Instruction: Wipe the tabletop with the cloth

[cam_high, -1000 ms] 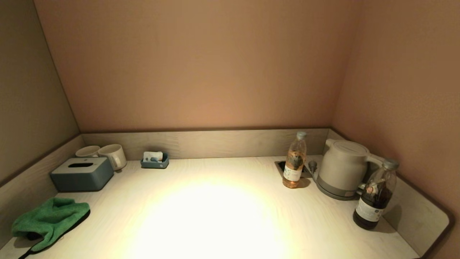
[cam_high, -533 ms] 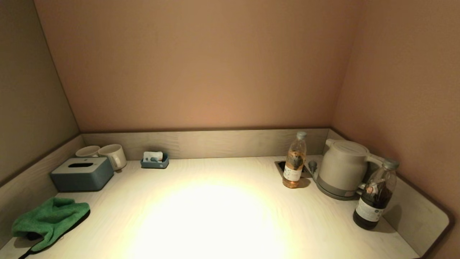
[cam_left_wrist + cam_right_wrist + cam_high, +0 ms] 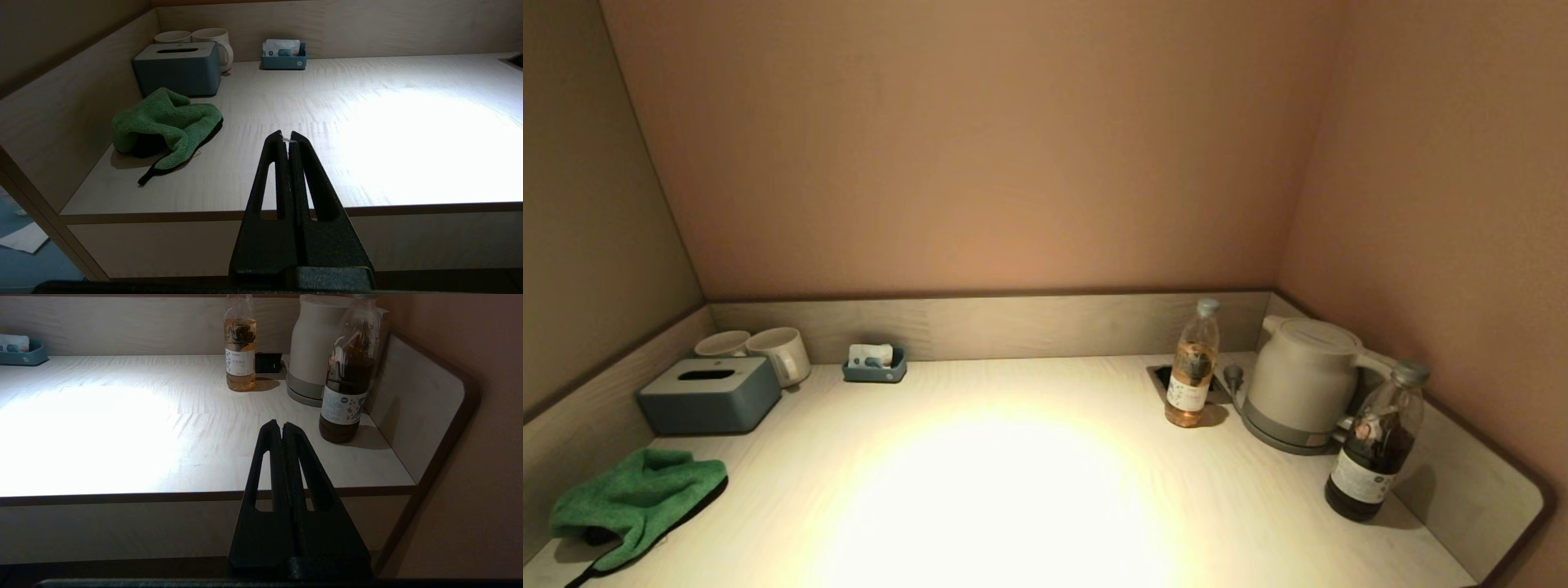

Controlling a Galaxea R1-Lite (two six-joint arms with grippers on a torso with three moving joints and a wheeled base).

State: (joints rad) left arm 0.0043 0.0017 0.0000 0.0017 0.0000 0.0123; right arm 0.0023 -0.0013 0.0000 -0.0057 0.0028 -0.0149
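Tabletop first: a broad pale wood-grain counter with a low raised rim, a bright pool of light at its middle. On its right side a pale kettle stands by the rim, a dark bottle in front of it and a lighter bottle beside the socket cutout. At the far left sits a grey-blue tissue box, two mugs behind it. The cloth, green and crumpled, lies near the left front corner, just in front of the box. A small tray holds what may be sachets. The left gripper and right gripper hang off the front edge, fingers pressed together, holding nothing.
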